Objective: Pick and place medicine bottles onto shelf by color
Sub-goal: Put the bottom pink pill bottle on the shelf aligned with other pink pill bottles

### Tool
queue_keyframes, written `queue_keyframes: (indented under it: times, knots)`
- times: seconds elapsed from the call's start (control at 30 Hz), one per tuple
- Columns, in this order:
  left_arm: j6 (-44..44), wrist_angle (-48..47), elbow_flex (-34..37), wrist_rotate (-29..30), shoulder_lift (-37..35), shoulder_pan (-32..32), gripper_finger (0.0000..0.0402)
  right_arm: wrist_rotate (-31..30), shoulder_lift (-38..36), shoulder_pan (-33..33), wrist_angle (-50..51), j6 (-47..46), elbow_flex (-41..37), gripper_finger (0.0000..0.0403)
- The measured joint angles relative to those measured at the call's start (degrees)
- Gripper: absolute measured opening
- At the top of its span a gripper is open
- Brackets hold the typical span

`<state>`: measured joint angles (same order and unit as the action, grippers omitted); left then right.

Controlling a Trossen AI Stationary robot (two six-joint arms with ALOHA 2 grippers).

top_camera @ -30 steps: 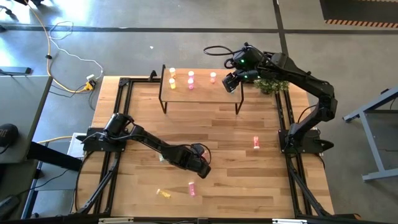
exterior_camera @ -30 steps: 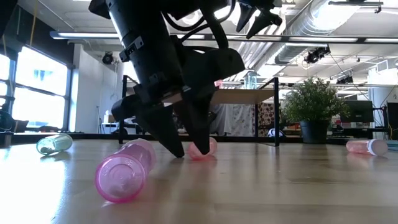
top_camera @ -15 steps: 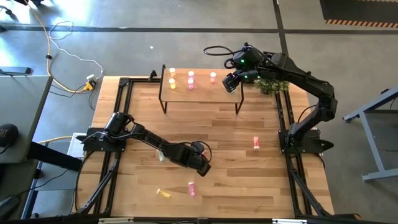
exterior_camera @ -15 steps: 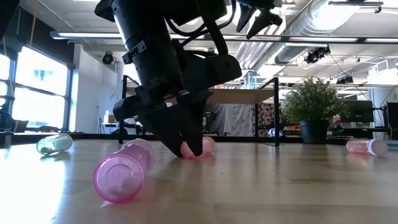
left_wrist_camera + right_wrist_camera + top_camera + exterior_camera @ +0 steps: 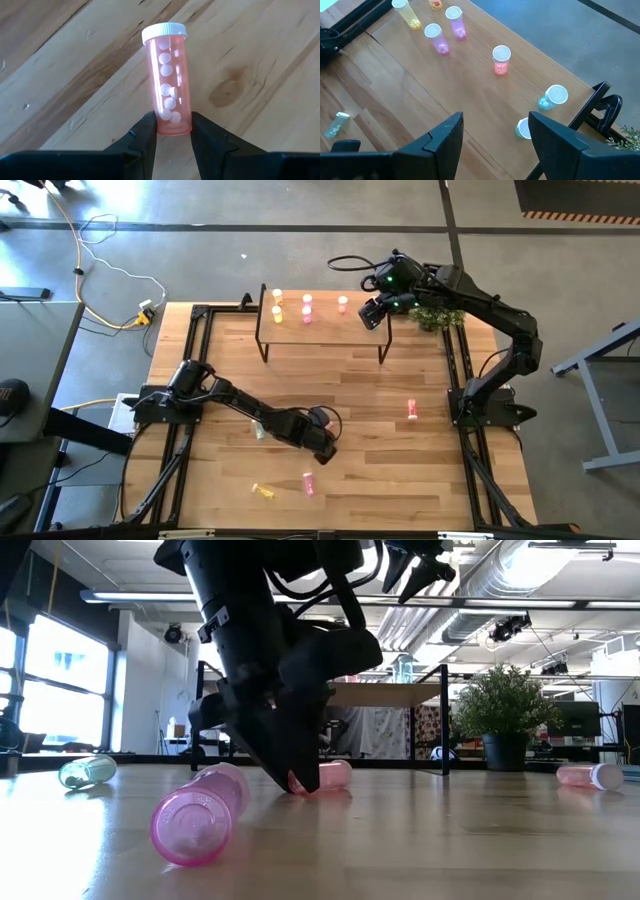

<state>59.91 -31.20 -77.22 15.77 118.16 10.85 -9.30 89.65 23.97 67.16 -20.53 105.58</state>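
Observation:
A red-orange medicine bottle (image 5: 169, 75) with a white cap (image 5: 164, 33) lies on its side on the tabletop, white pills inside. My left gripper (image 5: 173, 121) is shut on it, near the table's middle front (image 5: 325, 452). My right gripper (image 5: 372, 315) hangs open above the right end of the shelf (image 5: 330, 335), holding nothing. On the shelf (image 5: 420, 85) stand several capped bottles: yellow (image 5: 406, 12), pink (image 5: 436, 38), red-orange (image 5: 501, 59) and green (image 5: 552, 96). My left gripper pinches the bottle's bottom end (image 5: 172, 126), opposite the cap, one fingertip (image 5: 148, 125) on each side of the round wall. The fingers slant down from above (image 5: 302, 783). The bottle lies on its side on the table, cap pointing away from the gripper.
Loose bottles lie on the table: a pink one (image 5: 308, 483) and a yellow one (image 5: 263, 492) near the front, a green one (image 5: 258, 430) beside the left arm, a pink-red one (image 5: 411, 410) at the right. A potted plant (image 5: 435, 317) stands at the far right.
My left gripper has stayed low over the table and shut its fingers on the red-orange bottle's bottom end, rolling slightly at the wrist. The bottle still lies on the table.

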Motion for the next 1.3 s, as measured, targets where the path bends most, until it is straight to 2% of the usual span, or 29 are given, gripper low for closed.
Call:
queue_keyframes:
  times: [0.87,1.3]
  knots:
    - [-12.99,-1.25,0.06,-10.71,-1.69,0.13,0.0095,2.31,0.0,0.0,7.63,5.64,0.0,0.0216]
    - [-16.72,-0.57,0.03,-10.12,-7.96,0.0,0.0095,7.75,0.0,0.0,9.58,9.02,0.0,0.0216]
